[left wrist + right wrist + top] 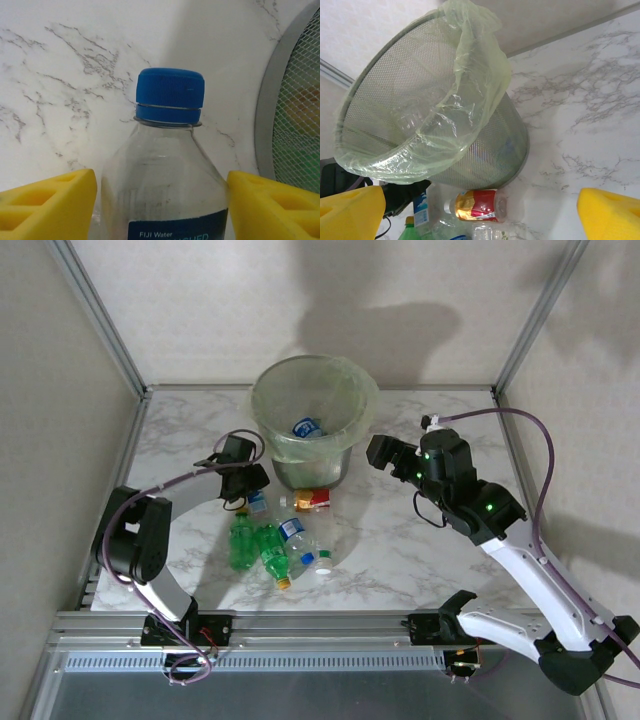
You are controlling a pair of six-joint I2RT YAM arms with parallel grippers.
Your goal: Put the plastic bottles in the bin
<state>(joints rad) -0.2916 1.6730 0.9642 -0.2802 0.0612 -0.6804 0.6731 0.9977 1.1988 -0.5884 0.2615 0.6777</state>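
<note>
On the marble table [420,550] the bin [268,405] stands at the back with one blue-labelled bottle [306,427] inside, and the other bottles [278,540] (green, clear, one red-labelled) lie huddled just in front of it. The right gripper [380,452] hangs beside the bin, jaws wide apart and empty. The left gripper [161,207] has its yellow pads [50,205] either side of a clear blue-capped bottle [170,90] at the bin's foot, though I cannot tell whether they pinch it.
</note>
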